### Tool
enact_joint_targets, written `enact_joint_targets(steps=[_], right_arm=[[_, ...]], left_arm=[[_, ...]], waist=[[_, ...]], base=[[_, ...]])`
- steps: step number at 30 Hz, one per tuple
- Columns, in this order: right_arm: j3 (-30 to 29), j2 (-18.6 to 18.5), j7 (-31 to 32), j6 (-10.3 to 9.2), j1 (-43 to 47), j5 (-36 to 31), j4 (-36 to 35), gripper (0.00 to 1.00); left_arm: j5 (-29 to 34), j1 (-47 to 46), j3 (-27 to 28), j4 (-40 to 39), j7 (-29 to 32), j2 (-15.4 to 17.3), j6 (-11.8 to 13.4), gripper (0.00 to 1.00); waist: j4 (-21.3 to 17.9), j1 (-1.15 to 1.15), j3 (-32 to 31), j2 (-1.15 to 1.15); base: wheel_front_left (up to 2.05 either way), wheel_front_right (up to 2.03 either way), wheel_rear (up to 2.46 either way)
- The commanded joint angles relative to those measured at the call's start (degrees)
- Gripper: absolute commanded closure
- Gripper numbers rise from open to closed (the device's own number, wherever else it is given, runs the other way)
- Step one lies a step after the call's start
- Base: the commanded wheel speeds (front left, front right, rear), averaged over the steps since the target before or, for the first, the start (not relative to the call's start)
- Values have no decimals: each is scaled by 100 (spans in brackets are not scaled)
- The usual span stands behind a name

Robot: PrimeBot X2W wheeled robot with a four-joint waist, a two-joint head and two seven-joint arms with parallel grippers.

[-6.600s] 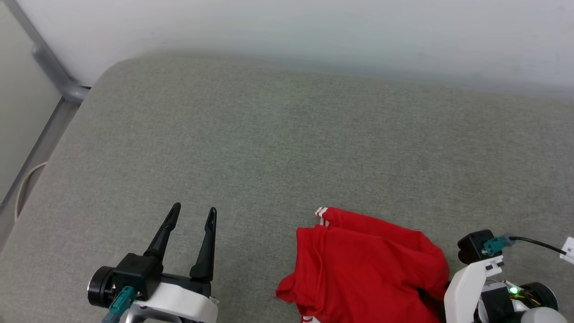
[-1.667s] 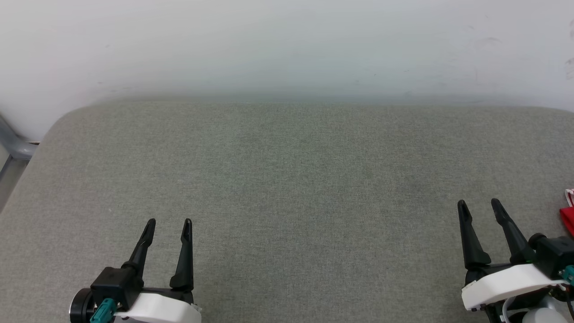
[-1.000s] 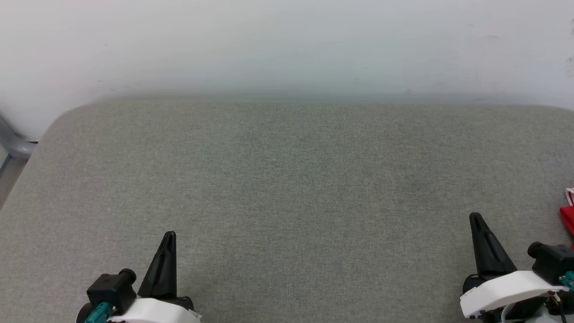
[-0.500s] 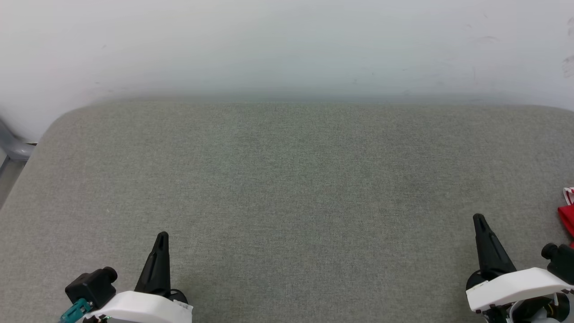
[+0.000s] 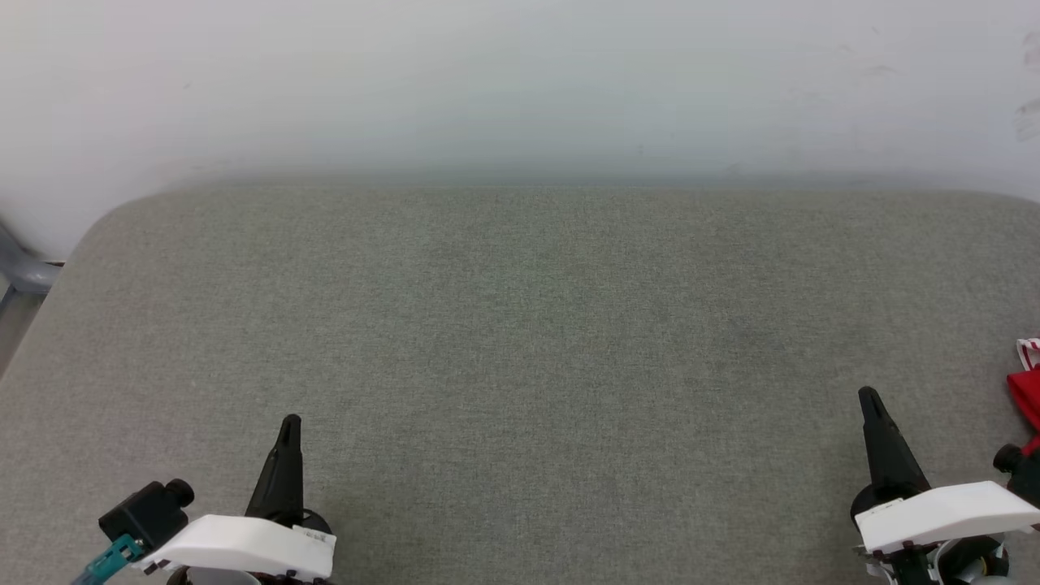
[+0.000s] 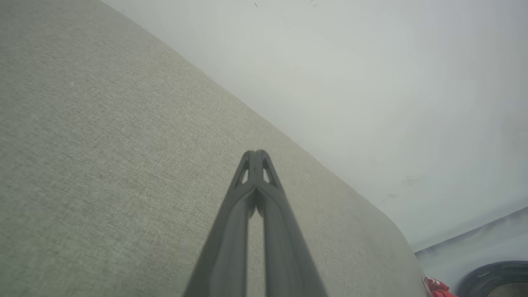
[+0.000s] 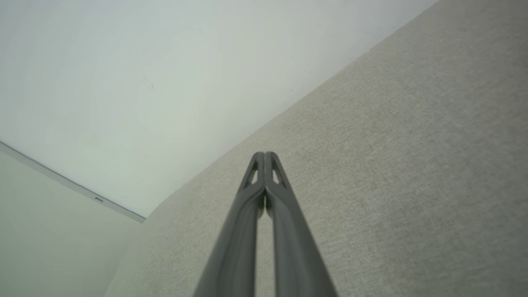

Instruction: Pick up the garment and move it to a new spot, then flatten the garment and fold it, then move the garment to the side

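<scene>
A small part of the red garment (image 5: 1027,394) with red-white striped trim peeks in at the right edge of the head view, lying on the grey cushion (image 5: 520,341); a red scrap of it (image 6: 437,286) also appears at the bottom right of the left wrist view. My left gripper (image 5: 288,424) rests at the lower left, shut and empty, tips touching (image 6: 255,153). At the lower right my right gripper (image 5: 868,396) is shut with nothing in it (image 7: 264,154), a short way left of the garment.
A pale wall (image 5: 520,81) rises behind the cushion's far edge. A grey metal frame (image 5: 20,272) stands off the cushion's left corner. A dark round object (image 6: 493,278) lies near the garment in the left wrist view.
Both grippers stay shut. The arms have turned a good deal, the right one most, and the right one has risen. The garment at the right edge has not moved.
</scene>
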Motion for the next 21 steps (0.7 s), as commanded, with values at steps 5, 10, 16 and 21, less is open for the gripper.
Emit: enact_joint_targets(steps=[5,10,16,21], right_arm=[[-53,23,112,-2,-188,506,-37,100],[-73,39,176,-2,-200,782,-24,100],[-100,64,273,-2,-226,1174,-6,100],[-121,82,341,-2,-246,1485,9,100]], left_arm=[[-541,-216,68,-12,127,9,-28,100],[-838,-253,89,23,207,8,-29,100],[-1263,-289,116,69,316,7,-34,100],[-1598,-335,141,105,402,5,-37,100]], waist=[[-10,0,-7,0],[-17,0,-11,0],[-28,0,-18,0],[-37,-1,-24,0]], base=[[0,0,0],[0,0,0],[0,0,0],[0,0,0]])
